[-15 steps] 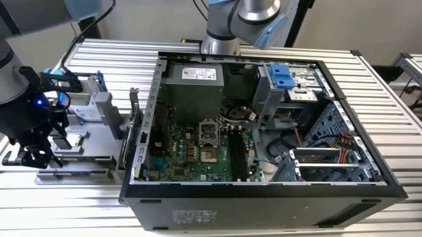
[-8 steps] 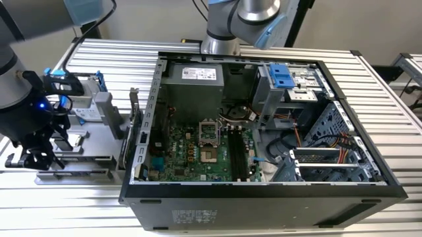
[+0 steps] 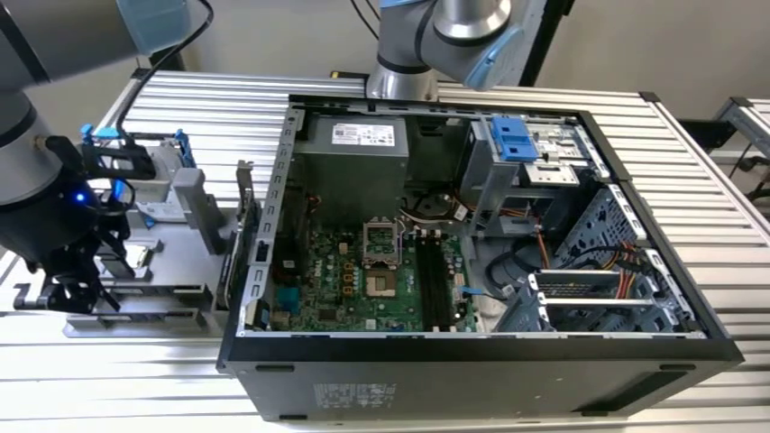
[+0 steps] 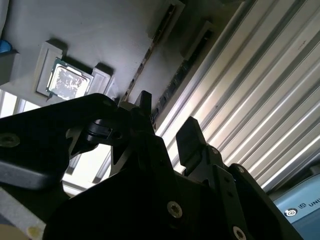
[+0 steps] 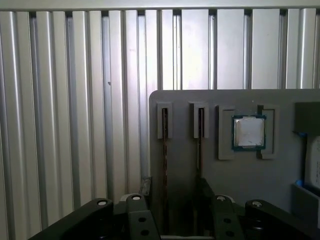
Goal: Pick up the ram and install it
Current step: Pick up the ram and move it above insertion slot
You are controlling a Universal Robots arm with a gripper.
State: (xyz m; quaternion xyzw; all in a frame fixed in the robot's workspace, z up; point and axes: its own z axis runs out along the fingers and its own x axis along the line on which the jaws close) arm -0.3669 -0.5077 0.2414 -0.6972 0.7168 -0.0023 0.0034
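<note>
Well, my claw (image 5: 174, 189) hangs jaws apart, gripping nothing, above the grey holder (image 5: 280, 175); the ram (image 5: 164, 142) stands on edge in the slot nearest the holder's edge, I judge so the jaws can pinch its faces.

1. In the first wrist view the ram (image 5: 164, 145) stands edge-on in the slot nearest the gray holder's (image 5: 225, 175) edge; its faces are hidden, its near end lost in shadow.
2. The gripper (image 5: 175, 184) and the holder are each cut off by that picture's edge.
3. In the exterior view the arm (image 3: 36, 153) runs out of frame.
</note>
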